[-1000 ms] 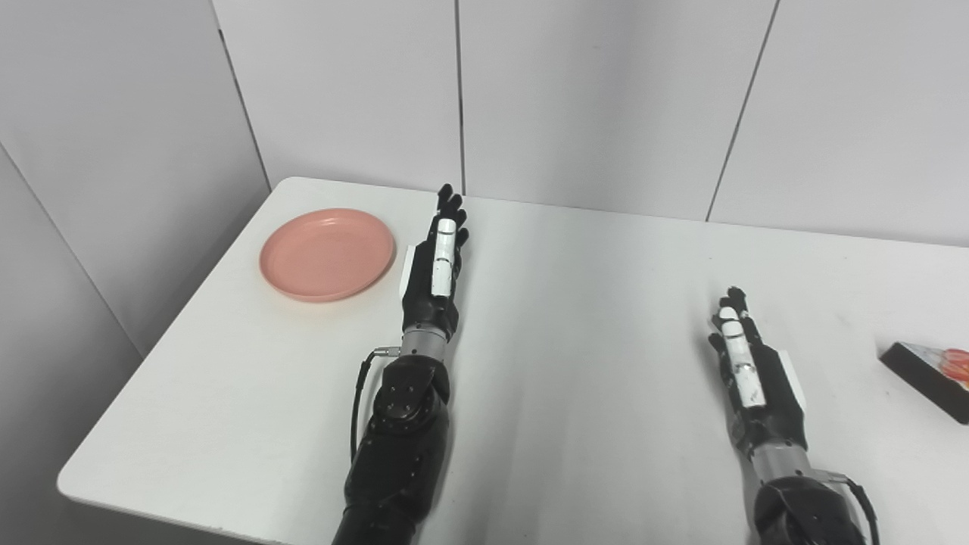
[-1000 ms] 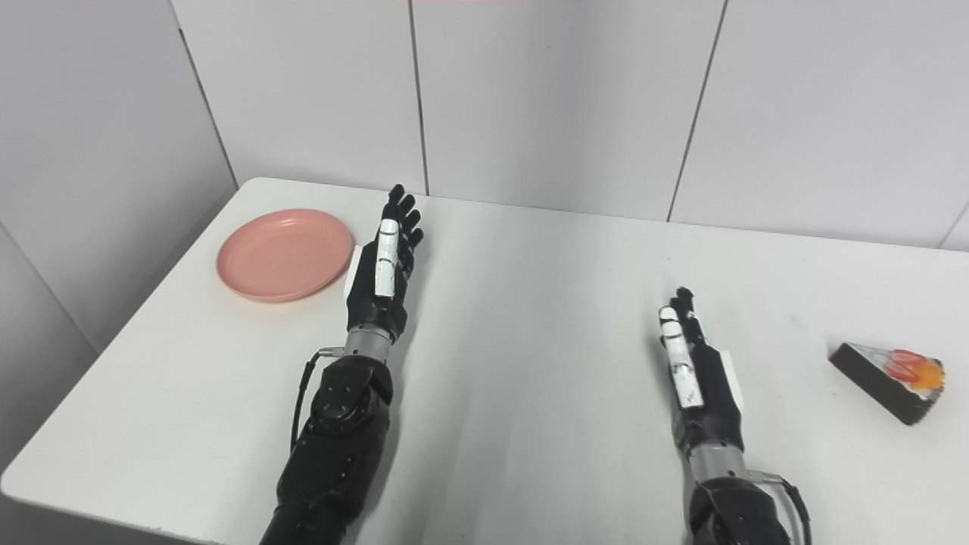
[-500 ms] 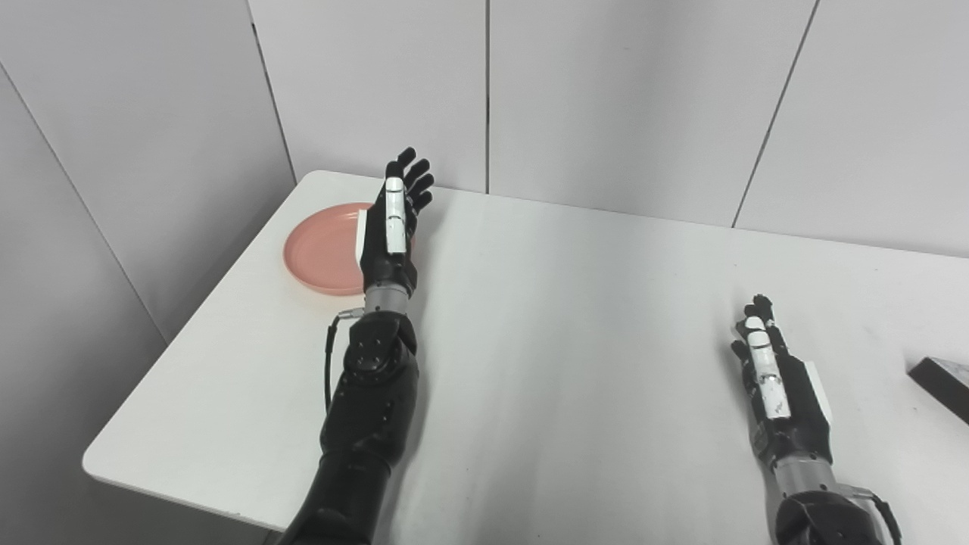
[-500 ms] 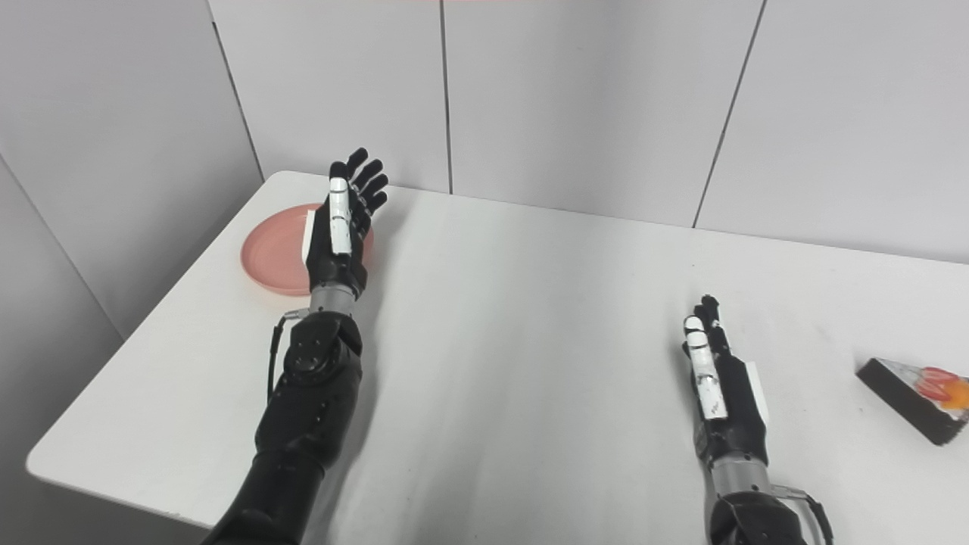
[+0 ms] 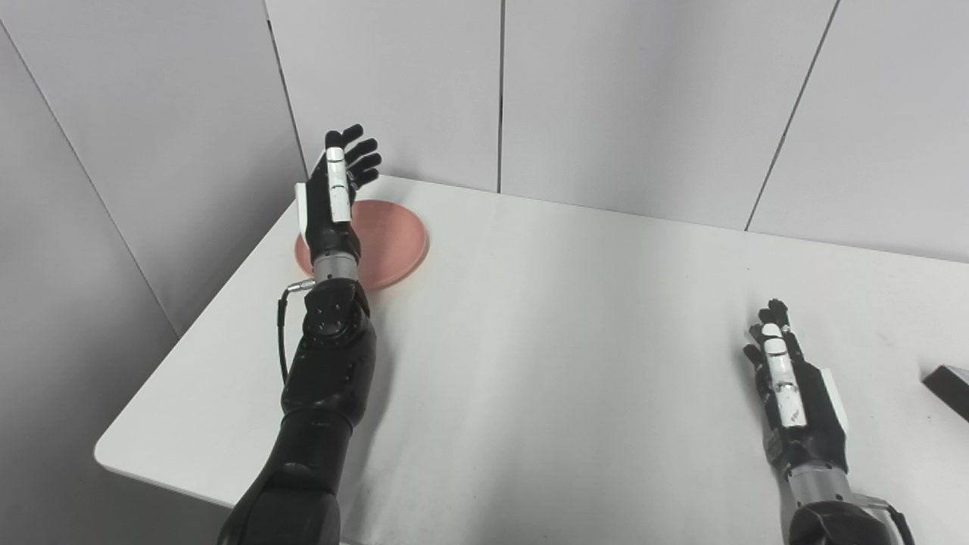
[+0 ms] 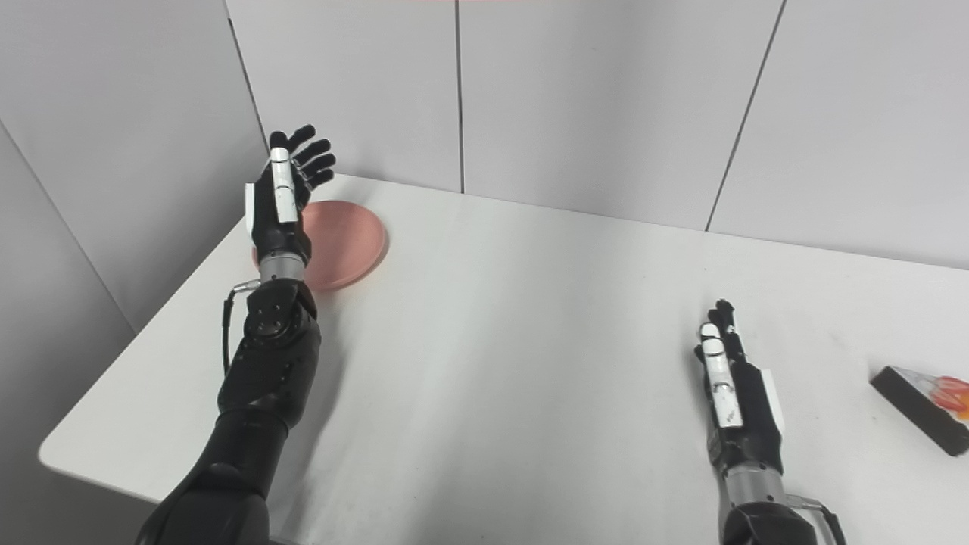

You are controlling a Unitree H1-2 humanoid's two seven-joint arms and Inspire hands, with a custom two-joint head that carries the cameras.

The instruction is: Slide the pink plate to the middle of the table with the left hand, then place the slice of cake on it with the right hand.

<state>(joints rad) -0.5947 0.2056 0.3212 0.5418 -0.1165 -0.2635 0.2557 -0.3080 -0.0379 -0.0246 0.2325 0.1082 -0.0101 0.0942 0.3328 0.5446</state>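
The black left hand (image 5: pixel 333 204), fingers spread and empty, hid part of the round pink plate (image 5: pixel 394 242); the black right hand (image 6: pixel 738 405) lay open beside the dark cake slice (image 6: pixel 923 405), cut off at the frame edge.

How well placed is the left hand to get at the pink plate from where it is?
Probably well. The left hand is open and raised over the near left part of the pink plate, with nothing else beside the plate on the table. It looks raised rather than touching.

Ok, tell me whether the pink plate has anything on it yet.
Empty where visible: the pink plate shows only bare pink surface. The left hand covers its left part. The slice of cake still lies at the table's right edge.
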